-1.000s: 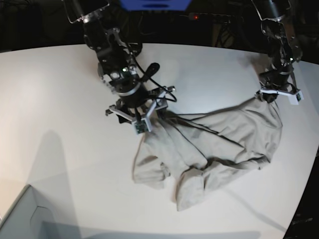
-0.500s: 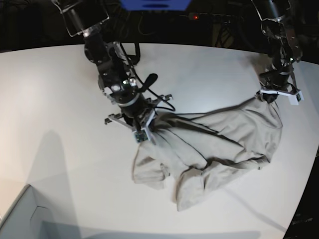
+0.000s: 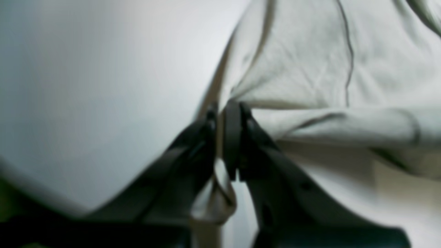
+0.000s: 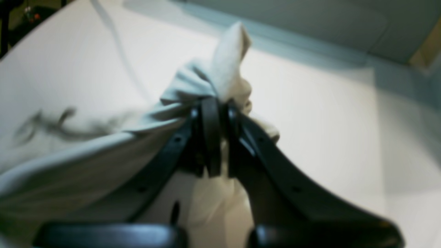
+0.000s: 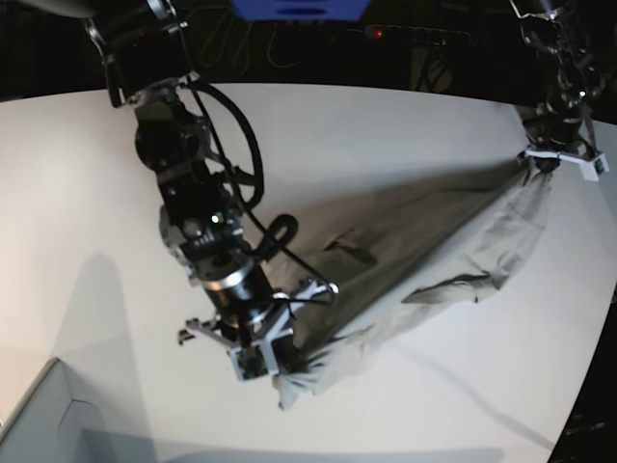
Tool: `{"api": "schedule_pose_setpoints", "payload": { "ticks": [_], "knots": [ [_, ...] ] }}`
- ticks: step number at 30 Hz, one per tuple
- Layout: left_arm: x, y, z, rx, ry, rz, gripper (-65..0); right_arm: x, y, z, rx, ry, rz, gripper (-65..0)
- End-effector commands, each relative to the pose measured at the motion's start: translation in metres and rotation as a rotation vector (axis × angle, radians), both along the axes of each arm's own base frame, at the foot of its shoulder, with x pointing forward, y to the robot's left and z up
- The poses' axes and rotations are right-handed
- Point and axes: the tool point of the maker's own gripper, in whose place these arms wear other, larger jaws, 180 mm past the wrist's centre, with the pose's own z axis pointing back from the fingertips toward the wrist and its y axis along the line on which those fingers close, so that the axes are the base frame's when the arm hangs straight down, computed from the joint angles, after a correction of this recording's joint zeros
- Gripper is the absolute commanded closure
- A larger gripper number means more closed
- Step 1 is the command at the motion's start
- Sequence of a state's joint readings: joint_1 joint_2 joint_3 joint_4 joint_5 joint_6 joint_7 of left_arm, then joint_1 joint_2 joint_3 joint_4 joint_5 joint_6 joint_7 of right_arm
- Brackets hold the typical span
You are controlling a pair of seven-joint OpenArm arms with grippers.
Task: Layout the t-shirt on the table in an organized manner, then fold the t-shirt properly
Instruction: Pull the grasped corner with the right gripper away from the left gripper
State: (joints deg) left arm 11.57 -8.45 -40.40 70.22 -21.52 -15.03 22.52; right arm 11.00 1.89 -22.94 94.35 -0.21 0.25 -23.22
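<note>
We see the t-shirt [image 5: 424, 251] pulled out into a long band across the table [image 5: 386, 125], its long axis diagonal, running from near the table's front edge up to the far right corner. One end is held up off the table toward the front, the other end rises to the far right edge.

Right tool [image 5: 275, 362] is clamped on the t-shirt's front end; in the right wrist view the jaws sit together with a tuft of cloth [image 4: 227, 69] sticking up past the fingertips [image 4: 210, 117] and more fabric hanging below them.

Left tool [image 5: 549, 159] is clamped on the far right end of the shirt; in the left wrist view its jaws are together with a thin fold of cloth between them, and a small loop of fabric [image 3: 217, 203] hangs under the fingers [image 3: 232, 131].

The cloth between the two tools looks taut along its upper edge, with loose folds sagging onto the table along the lower edge. A dark seam line [image 3: 349, 62] runs across the fabric near the left tool. We can't make out collar or sleeves. A grey box corner [image 5: 39, 415] sits at the front left corner of the table.
</note>
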Motion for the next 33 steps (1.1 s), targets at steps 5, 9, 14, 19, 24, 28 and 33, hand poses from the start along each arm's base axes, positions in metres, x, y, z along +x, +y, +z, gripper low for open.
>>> {"api": "schedule_pose_setpoints", "payload": {
  "ticks": [5, 9, 14, 19, 24, 28, 33],
  "knots": [
    [0.010, 0.009, 0.036, 0.085, -0.080, -0.034, 0.0, 0.032, 0.049, 0.036, -0.009, -0.097, 0.099, 0.0],
    [0.009, 0.009, 0.044, 0.098, -0.096, -0.037, 0.0, 0.061, 0.081, 0.018, -0.094, -0.054, 0.158, 0.0],
    [0.009, 0.009, 0.043, 0.099, -0.092, -0.038, 0.0, 0.092, 0.101, 0.002, -0.208, -0.042, 0.205, -6.0],
    [0.005, 0.009, 0.041, 0.096, -0.084, -0.037, 0.0, 0.097, 0.098, 0.011, -0.211, -0.064, 0.199, -30.6],
    [0.007, 0.010, 0.042, 0.098, -0.089, -0.037, 0.0, 0.086, 0.069, 0.004, -0.173, -0.066, 0.153, -41.1],
    [0.007, 0.012, 0.044, 0.103, -0.090, -0.037, 0.0, 0.081, 0.027, -0.024, -0.138, 0.000, 0.063, -41.1],
    [0.008, 0.013, 0.045, 0.106, -0.091, -0.037, 0.0, 0.064, -0.024, -0.070, -0.148, 0.101, -0.029, -41.1]
  ]
}}
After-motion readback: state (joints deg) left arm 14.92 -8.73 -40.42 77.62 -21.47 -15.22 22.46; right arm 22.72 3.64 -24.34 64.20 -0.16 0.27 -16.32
